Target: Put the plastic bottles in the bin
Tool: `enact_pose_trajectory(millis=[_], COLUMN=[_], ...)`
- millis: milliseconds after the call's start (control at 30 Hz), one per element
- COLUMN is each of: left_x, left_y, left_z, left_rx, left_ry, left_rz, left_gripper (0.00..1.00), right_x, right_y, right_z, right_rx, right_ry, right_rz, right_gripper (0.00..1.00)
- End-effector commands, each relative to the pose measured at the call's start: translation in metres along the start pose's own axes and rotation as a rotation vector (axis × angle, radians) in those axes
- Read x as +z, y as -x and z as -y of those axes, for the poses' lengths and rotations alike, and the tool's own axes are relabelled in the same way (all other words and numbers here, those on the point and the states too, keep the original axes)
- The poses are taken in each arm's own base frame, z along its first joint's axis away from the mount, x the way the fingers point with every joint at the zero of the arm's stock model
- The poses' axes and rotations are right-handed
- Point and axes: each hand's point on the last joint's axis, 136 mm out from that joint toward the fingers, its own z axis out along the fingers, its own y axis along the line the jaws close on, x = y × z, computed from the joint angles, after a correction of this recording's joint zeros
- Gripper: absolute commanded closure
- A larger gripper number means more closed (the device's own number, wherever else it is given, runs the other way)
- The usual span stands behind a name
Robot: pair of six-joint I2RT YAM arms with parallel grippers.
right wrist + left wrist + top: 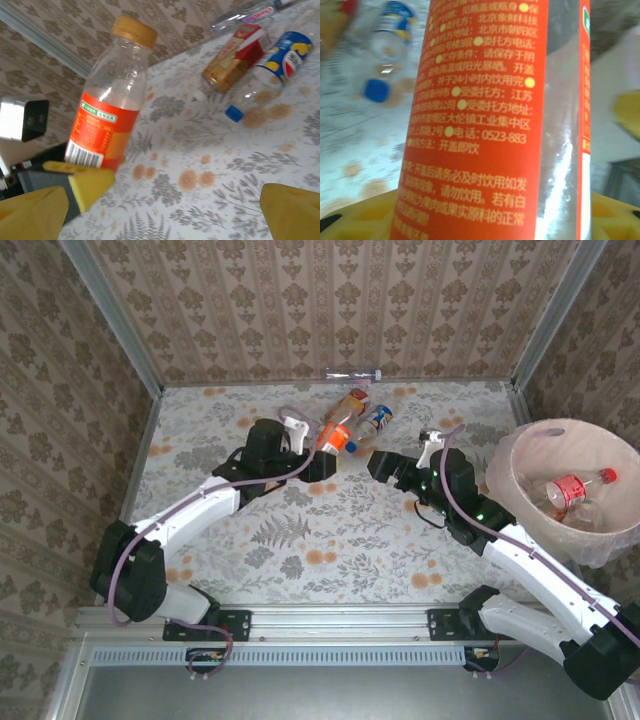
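My left gripper (326,453) is shut on an orange-labelled plastic bottle (336,436), whose label runs up the middle of the left wrist view (480,125) between the yellow pads (360,220). In the right wrist view this bottle (107,115) stands upright with a yellow cap. My right gripper (376,462) (160,215) is open just right of it, with nothing between its fingers. Three more bottles lie near the far wall: a brown-and-red one (351,402) (235,55), a blue-labelled one (377,418) (272,65) (385,50), and a clear one (352,375) (245,17). The bin (520,455) stands at the right.
A red-capped bottle (572,488) lies inside the bin on its clear liner. Patterned walls close the table at the back and both sides. The floral tabletop (300,540) lies open between the arms and toward the near edge.
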Motion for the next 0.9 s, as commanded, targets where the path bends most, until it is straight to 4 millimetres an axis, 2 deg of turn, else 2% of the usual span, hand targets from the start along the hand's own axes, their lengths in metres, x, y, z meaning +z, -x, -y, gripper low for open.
enact_pose_trajectory(millis=[0,100,267,400,467,633,700,867], left_x=[-0.011,-0.014,-0.015,-0.024,-0.031,-0.033,-0.031,-0.024], left_y=[0.017,0.023,0.02,0.013,0.015,0.011,0.007,-0.006], left_z=[0.063,0.08,0.086,0.091,0.1,0.107,0.117,0.123], left_rx=[0.033,0.024,0.085,0.146,0.179,0.183,0.189,0.192], left_ry=[-0.261,-0.334,-0.359,-0.34,-0.348,-0.362,-0.4,-0.413], left_rz=[0.022,0.011,-0.011,-0.007,-0.003,-0.002,-0.016,-0.053], left_gripper=[0.53,0.54,0.54,0.54,0.54,0.54,0.54,0.54], right_x=[-0.003,0.0,0.002,0.003,0.003,0.001,0.003,-0.008], right_y=[0.01,0.006,0.002,-0.005,-0.005,0.006,0.006,0.024], right_z=[-0.022,-0.026,-0.028,-0.036,-0.042,-0.05,-0.051,-0.076], right_rx=[0.054,0.076,0.106,0.097,0.098,0.137,0.133,0.131], right_ry=[0.108,0.142,0.191,0.262,0.299,0.369,0.364,0.512], right_rz=[0.034,0.021,0.03,0.018,0.019,0.086,0.078,0.157], right_gripper=[0.0,0.0,0.0,0.0,0.0,0.0,0.0,0.0])
